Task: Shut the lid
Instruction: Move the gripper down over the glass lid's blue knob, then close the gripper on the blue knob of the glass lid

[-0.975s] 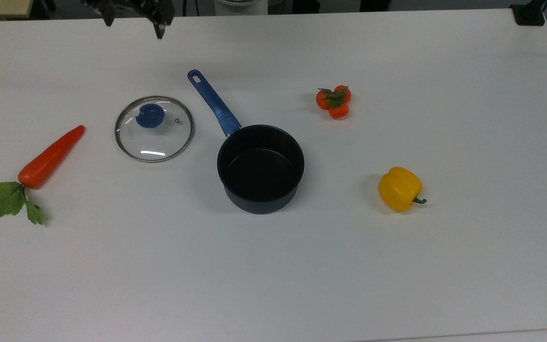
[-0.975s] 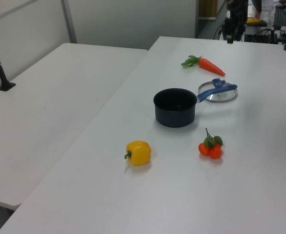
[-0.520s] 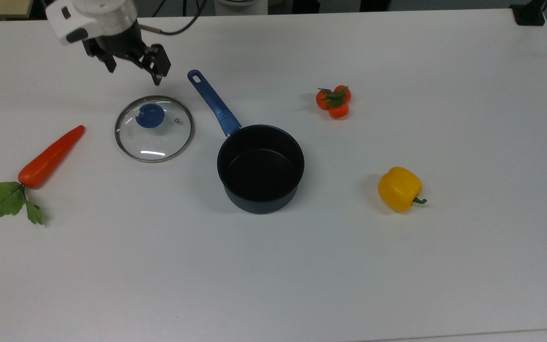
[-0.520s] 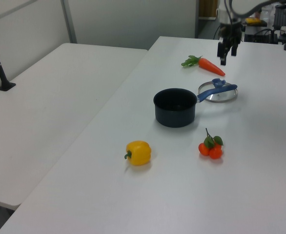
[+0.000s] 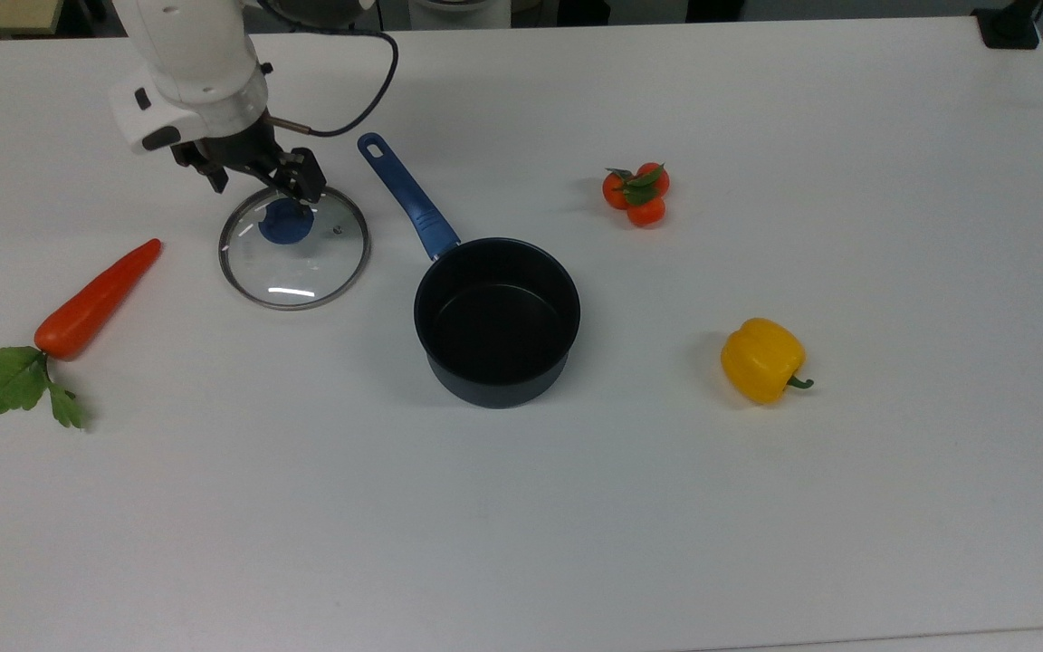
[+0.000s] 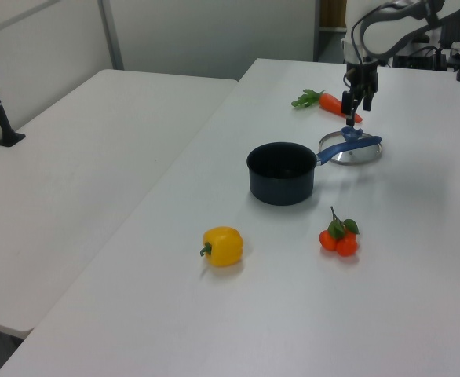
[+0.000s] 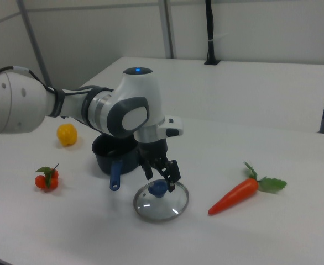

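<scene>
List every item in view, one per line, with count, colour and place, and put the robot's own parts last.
lid: 1, clear glass with metal rim and blue knob, flat on the table, at the top view's left of the pot.
pot: 1, dark with blue handle, open, mid-table.
carrot: 1, orange with green leaves, at the top view's far left.
tomatoes: 1 cluster, red-orange with green leaves, at the top view's upper right of the pot.
bell pepper: 1, yellow, at the top view's right of the pot.
table: 1, white, under everything.
gripper: 1, black on a white arm, jaws open, over the lid's knob.
</scene>
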Available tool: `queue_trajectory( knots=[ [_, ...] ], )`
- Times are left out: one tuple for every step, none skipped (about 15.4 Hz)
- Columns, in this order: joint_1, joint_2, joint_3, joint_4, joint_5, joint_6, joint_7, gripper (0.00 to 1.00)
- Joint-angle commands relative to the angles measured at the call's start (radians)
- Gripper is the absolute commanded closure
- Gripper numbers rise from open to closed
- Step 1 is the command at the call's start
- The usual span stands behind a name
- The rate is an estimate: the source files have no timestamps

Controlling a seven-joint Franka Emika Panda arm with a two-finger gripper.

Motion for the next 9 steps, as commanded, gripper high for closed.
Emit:
queue_trajectory(
  knots=[
    [-0.002, 0.033, 0.012, -0.019, -0.005, 0.07, 0.014, 0.0],
    [-0.004, 0.038, 0.018, -0.019, -0.005, 0.075, 0.014, 0.0],
    [-0.004, 0.044, 0.021, -0.019, -0.003, 0.075, 0.014, 0.0],
    [-0.004, 0.047, 0.021, -0.019, -0.003, 0.077, 0.014, 0.0],
    [-0.004, 0.048, 0.022, -0.019, -0.003, 0.077, 0.014, 0.02],
    [-0.004, 0.048, 0.025, -0.019, -0.003, 0.075, 0.014, 0.04],
    [-0.004, 0.047, 0.028, -0.019, -0.003, 0.069, 0.014, 0.06],
    [-0.004, 0.047, 0.03, -0.019, -0.002, 0.063, 0.016, 0.08],
    [-0.002, 0.045, 0.03, -0.02, 0.001, 0.063, 0.016, 0.08]
  ],
)
